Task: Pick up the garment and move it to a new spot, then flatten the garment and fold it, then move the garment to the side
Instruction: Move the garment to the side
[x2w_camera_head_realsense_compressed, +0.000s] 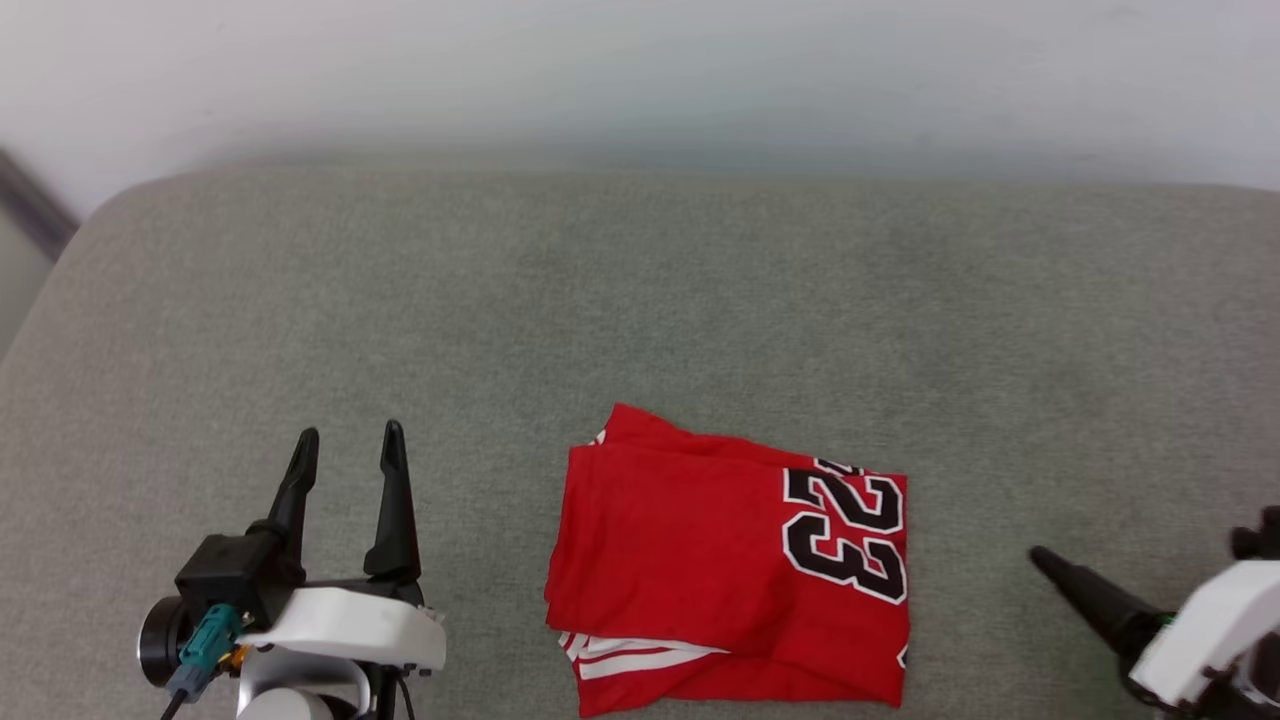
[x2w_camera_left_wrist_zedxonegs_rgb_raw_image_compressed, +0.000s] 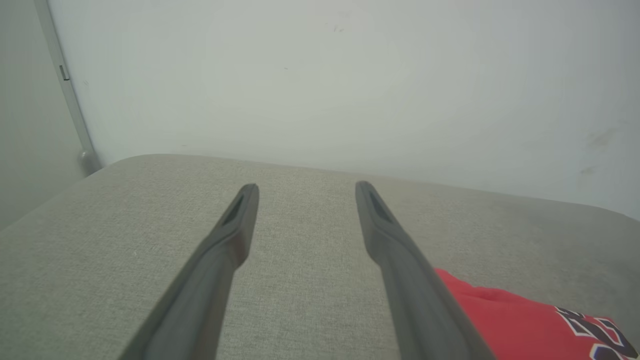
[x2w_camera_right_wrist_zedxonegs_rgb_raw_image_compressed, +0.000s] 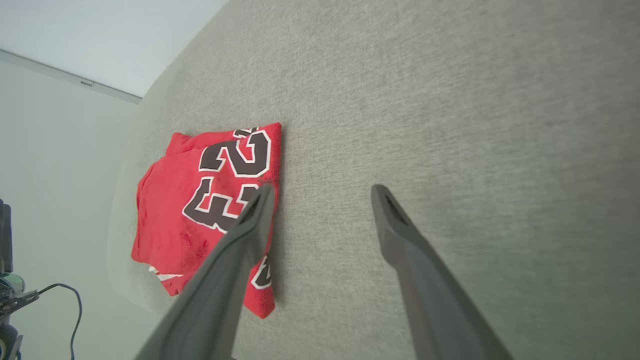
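Garment (x2w_camera_head_realsense_compressed: 700, 560) lies folded into a flat rectangle on the grey upholstered surface (x2w_camera_head_realsense_compressed: 640, 300), black numerals (x2w_camera_head_realsense_compressed: 848, 530) facing up. Left pincer (x2w_camera_head_realsense_compressed: 350, 430) sits well apart to the garment's left, fingers spread, holding nothing. Right pincer (x2w_camera_right_wrist_zedxonegs_rgb_raw_image_compressed: 322, 189) is near the garment's right edge, not touching it, also spread and empty.

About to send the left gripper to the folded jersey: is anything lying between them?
Nothing visible does. Bare grey fabric surface lies between the open left gripper and the jersey on its right.
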